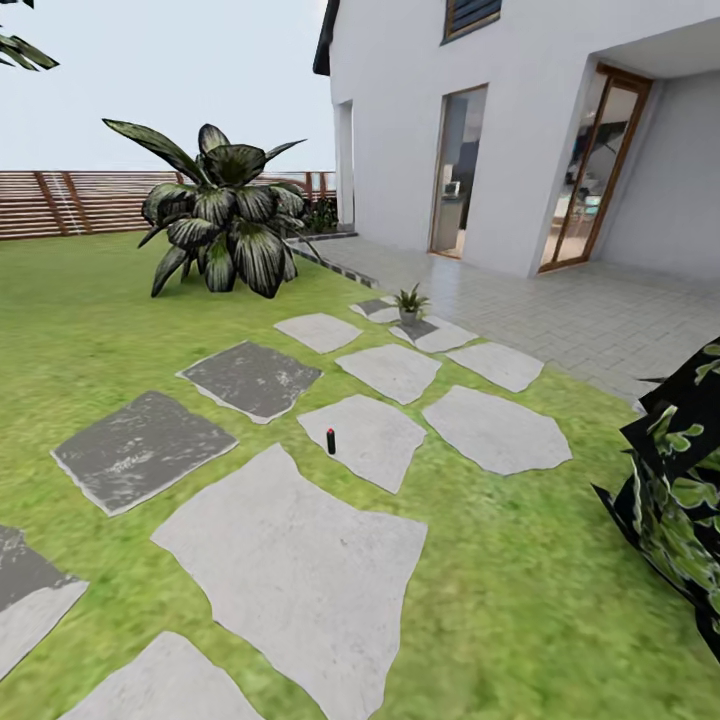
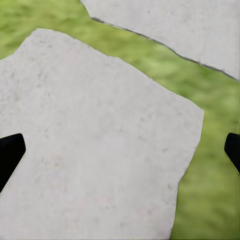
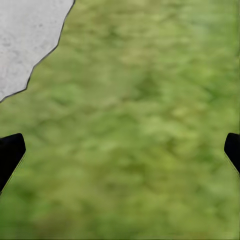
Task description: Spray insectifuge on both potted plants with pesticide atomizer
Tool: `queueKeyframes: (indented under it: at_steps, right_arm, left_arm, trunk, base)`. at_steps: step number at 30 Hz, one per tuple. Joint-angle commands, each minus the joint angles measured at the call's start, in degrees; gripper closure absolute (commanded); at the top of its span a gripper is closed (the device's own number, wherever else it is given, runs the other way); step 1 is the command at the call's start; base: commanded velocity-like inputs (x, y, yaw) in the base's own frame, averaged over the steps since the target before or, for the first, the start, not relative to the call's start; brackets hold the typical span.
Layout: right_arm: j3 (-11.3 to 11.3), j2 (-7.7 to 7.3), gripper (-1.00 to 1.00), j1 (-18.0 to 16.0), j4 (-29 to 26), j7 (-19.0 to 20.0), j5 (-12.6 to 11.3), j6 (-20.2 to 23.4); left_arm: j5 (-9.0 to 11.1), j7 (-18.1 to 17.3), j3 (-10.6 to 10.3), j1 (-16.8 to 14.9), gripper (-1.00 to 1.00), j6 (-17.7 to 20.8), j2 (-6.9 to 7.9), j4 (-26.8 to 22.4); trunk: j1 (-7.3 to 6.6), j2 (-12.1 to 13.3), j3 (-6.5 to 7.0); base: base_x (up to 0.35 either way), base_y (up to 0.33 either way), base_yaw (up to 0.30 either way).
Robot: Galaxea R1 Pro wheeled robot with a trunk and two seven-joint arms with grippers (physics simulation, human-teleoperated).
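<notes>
In the head view the garden lawn point(image 1: 90, 320) carries flat grey and white stepping stones. A small dark upright object with a reddish top, which I take for the pesticide atomizer point(image 1: 331, 441), stands on a pale stone point(image 1: 370, 440) near the middle. Farther back, one potted plant point(image 1: 409, 303) with pointed green leaves sits at the edge of a stone by the patio. My left gripper point(image 2: 120, 150) is open over a pale stepping stone point(image 2: 95, 150), its black fingertips point(image 2: 9, 152) wide apart. Over bare grass point(image 3: 140, 130), my right gripper point(image 3: 120, 152) is open too.
A big broad-leaved plant point(image 1: 225, 215) stands at the back left before the brown slatted fence point(image 1: 70, 200). The white house point(image 1: 500, 120) and its tiled patio point(image 1: 570, 310) lie at the right. A dark leafy bush point(image 1: 680, 490) juts in at the right edge.
</notes>
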Motion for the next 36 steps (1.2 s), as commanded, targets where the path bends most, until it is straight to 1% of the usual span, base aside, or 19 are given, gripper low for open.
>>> queueKeyframes:
  at_steps: [1, 11, 17, 21, 33, 36]
  right_arm:
    - [0.00, -0.01, -1.00, -0.03, 0.04, -0.03, 0.32, -0.16]
    - [0.00, -0.01, -1.00, -0.03, -0.05, -0.03, 0.32, -0.16]
    - [0.01, -0.01, -1.00, -0.03, -0.05, -0.03, 0.32, -0.16]
    - [0.01, -0.01, -1.00, -0.03, -0.05, -0.03, 0.32, -0.16]
    - [0.00, -0.01, -1.00, -0.03, -0.05, -0.03, 0.32, -0.16]
    - [-0.07, -0.01, -1.00, -0.03, -0.12, -0.03, 0.32, -0.23]
  left_arm:
    - [0.03, -0.04, 0.18, -0.03, -1.00, -0.18, -0.01, 0.05]
    - [0.03, -0.03, 0.19, -0.03, -1.00, -0.18, -0.01, 0.03]
    - [0.03, -0.03, 0.18, -0.03, -1.00, -0.18, -0.01, 0.02]
    - [0.03, -0.03, 0.18, -0.03, -1.00, -0.18, -0.01, 0.02]
    - [0.03, -0.03, 0.18, -0.03, -1.00, -0.18, -0.01, -0.01]
    - [0.03, -0.03, 0.19, -0.03, -1.00, -0.18, -0.01, 0.05]
  trunk:
    - [0.03, -0.02, -0.05]
    - [0.03, -0.02, -0.05]
    - [0.03, -0.02, -0.05]
    - [0.03, -0.02, -0.05]
    - [0.03, -0.02, -0.05]
    - [0.03, -0.02, -0.05]
  base:
    - [0.340, 0.000, 0.000]
    - [0.340, 0.000, 0.000]
    - [0.335, -0.086, 0.052]
    - [0.321, -0.119, 0.194]
    - [0.311, -0.129, 0.269]
    - [0.305, -0.141, 0.108]
